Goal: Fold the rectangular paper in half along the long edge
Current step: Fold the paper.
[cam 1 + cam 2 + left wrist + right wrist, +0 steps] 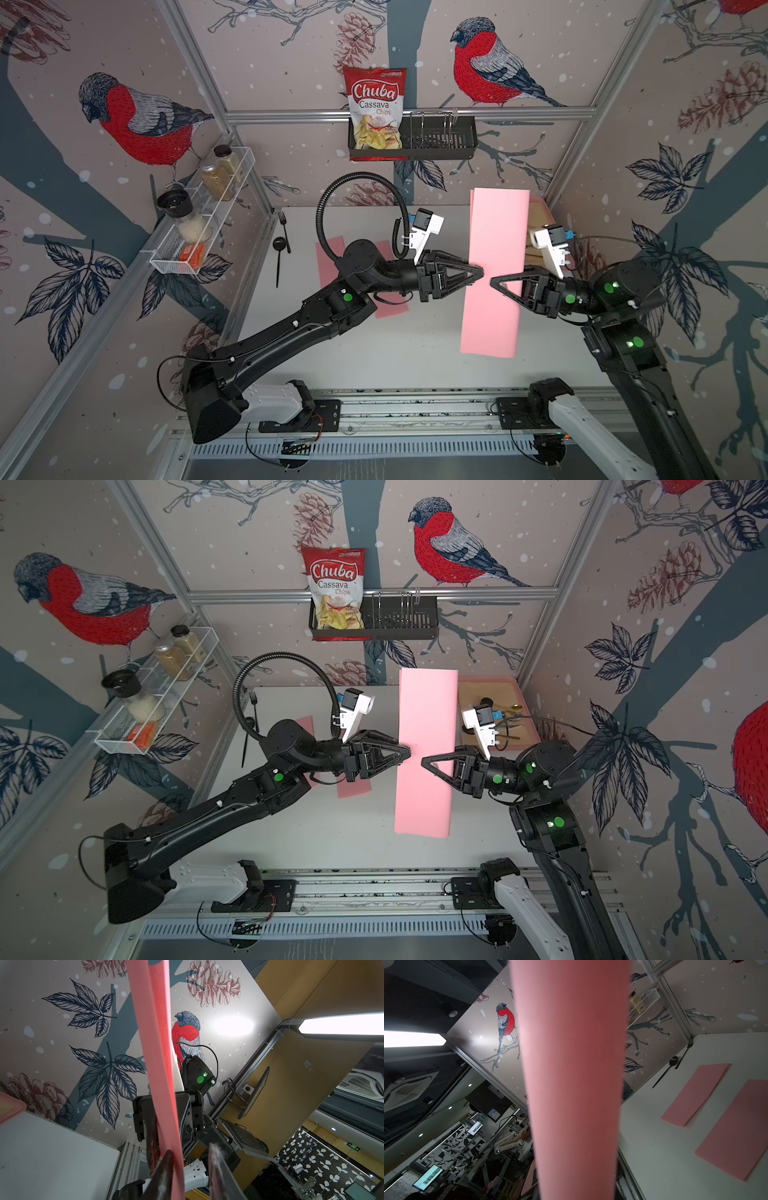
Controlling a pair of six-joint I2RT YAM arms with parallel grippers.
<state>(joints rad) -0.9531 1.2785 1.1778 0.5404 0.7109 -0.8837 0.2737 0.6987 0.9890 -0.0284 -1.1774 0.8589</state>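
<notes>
Rectangular paper [494, 270] is hanging lifted above the counter [395, 357], its near end floating free, and it is looking light, limp and easily creased. At mid-length the right gripper [495, 283] jaws are pinching it, while the left gripper [480, 272] jaws are straddling its two layers, not clamped. Gripping close to the long edges is probably serving best, with the far end reaching above the counter's back.

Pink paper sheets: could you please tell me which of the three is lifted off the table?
The long pink rectangular paper sheet held up by the right gripper; the two other pink sheets lie flat on the white table.
</notes>
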